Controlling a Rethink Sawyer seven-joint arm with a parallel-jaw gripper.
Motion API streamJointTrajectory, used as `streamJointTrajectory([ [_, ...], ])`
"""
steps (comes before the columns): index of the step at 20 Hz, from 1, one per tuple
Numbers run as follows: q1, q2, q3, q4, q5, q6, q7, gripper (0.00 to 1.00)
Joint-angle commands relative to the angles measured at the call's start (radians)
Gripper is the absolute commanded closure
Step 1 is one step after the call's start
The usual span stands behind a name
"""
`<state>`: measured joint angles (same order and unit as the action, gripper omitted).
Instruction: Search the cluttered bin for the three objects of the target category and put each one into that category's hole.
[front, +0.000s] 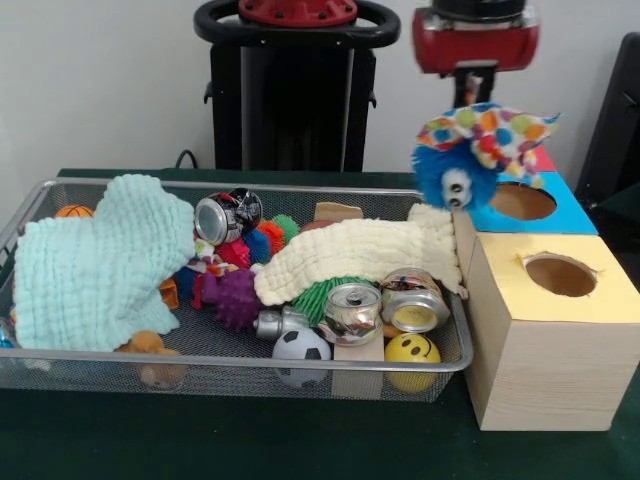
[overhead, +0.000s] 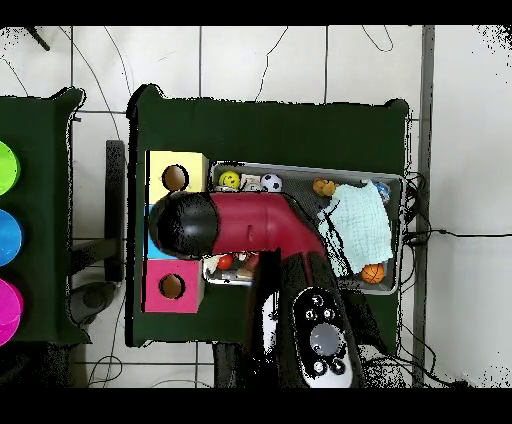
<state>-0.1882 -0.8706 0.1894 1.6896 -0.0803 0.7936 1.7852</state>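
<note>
Blue fuzzy toy (front: 462, 172) (polka-dot scarf) hangs clenched in the claw (front: 472, 100) above the blue hole (front: 522, 202); bin (front: 40, 372) remains cluttered.

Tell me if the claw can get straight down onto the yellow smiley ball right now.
Probably not yet: the claw is shut on a blue fuzzy toy above the blue box. The smiley ball itself lies uncovered.

you've got a blue fuzzy toy (front: 456, 172) in a polka-dot scarf of red, yellow, green and orange, a mint green cloth (front: 90, 262), a cream cloth (front: 350, 252), a yellow smiley ball (front: 412, 350), a black-and-white soccer ball (front: 301, 346), and yellow (front: 555, 300), blue (front: 570, 212) and pink (overhead: 172, 288) boxes.
</note>
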Motion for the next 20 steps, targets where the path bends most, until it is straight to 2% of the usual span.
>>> streamJointTrajectory([
  [1,0.048,-0.041,-0.096,0.128,0.1,0.006,0.366,1.0],
  [4,0.04,-0.04,-0.098,0.171,0.116,-0.054,0.351,1.0],
  [8,0.013,-0.062,-0.105,0.207,0.094,-0.071,0.301,1.0],
  [15,-0.069,-0.096,-0.094,0.21,0.055,-0.016,0.173,1.0],
  [20,-0.12,-0.069,-0.064,0.218,0.034,-0.073,0.139,1.0],
])
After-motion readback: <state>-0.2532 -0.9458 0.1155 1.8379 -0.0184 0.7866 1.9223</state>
